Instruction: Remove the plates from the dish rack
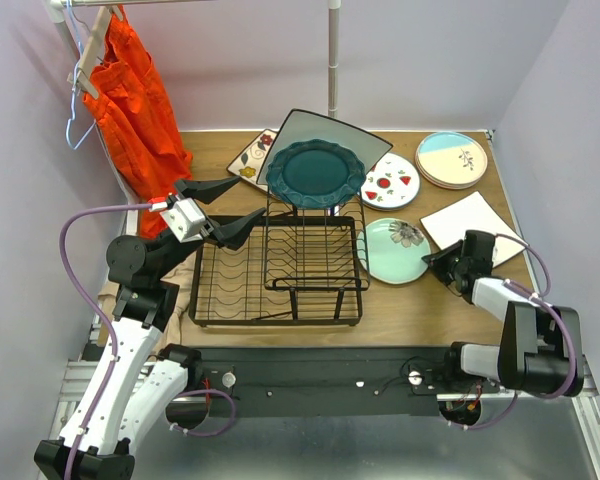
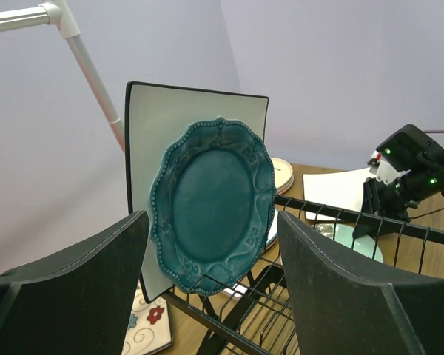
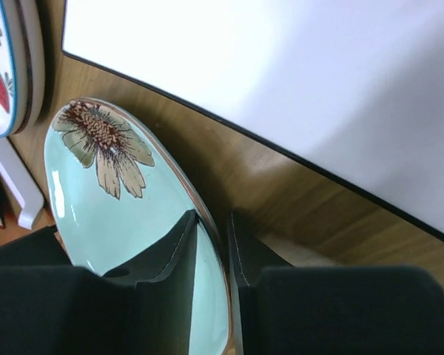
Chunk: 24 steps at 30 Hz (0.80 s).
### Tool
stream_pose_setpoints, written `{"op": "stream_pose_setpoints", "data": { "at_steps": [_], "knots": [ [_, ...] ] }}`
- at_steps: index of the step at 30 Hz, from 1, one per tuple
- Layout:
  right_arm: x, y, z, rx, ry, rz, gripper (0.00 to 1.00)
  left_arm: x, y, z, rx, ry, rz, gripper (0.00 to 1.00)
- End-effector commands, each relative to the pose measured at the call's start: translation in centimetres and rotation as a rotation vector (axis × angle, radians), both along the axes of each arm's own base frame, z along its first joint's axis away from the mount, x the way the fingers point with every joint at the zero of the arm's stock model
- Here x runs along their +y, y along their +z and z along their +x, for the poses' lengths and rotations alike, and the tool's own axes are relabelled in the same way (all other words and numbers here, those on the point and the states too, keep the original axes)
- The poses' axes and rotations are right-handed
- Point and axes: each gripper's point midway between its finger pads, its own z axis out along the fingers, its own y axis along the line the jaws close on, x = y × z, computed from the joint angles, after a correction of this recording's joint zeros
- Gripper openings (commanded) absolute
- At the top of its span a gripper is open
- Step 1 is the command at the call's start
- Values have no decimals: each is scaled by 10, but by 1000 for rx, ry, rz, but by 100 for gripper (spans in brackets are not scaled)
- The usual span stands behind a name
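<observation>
Jaws on your left gripper (image 1: 252,198) stand spread wide with nothing between them. It hovers left of centre in the top view, over the left part of the dish rack (image 1: 277,285), pointing at the dark teal scalloped plate (image 1: 315,172). Your right gripper (image 1: 435,262), right of centre, has its fingers drawn nearly together on the right rim of the mint floral plate (image 1: 392,250). That plate lies on the table (image 1: 430,315) just right of the rack.

The teal plate stands upright in the black wire rack's raised tier at upper centre. A large square plate (image 1: 325,128), pale with a dark edge, stands close behind it.

Your left wrist view adds the teal plate's beaded rim and raised scrollwork, with rack wires crossing its lower edge. Your right wrist view shows the mint plate's brown flower and thin brown rim, that rim running between the two fingers.

Other plates lie around the rack on the table:
- a flower-print square plate (image 1: 250,160) at the rack's upper left
- a red-fruit print plate (image 1: 392,182) at its upper right
- a round cream plate (image 1: 452,158) at far upper right
- a white square plate (image 1: 470,218) near your right gripper's far side

An orange garment (image 1: 130,100) hangs at upper left, just beside your left arm.
</observation>
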Motion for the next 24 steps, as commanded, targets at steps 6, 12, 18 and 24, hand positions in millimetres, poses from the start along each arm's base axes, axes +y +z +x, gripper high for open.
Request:
{"op": "stream_pose_setpoints", "data": {
  "at_steps": [6,12,18,24],
  "knots": [
    [-5,5,27,-62,-34,4,22,2,-1,1,-9,15,8,79],
    [-4,12,35,-78,-30,12,27,3,-2,2,-5,18,9,79],
    [4,22,22,-88,-3,33,47,2,-1,1,-7,15,8,79],
    [12,57,1,-118,87,-4,54,4,1,-2,-16,21,1,79]
  ]
}}
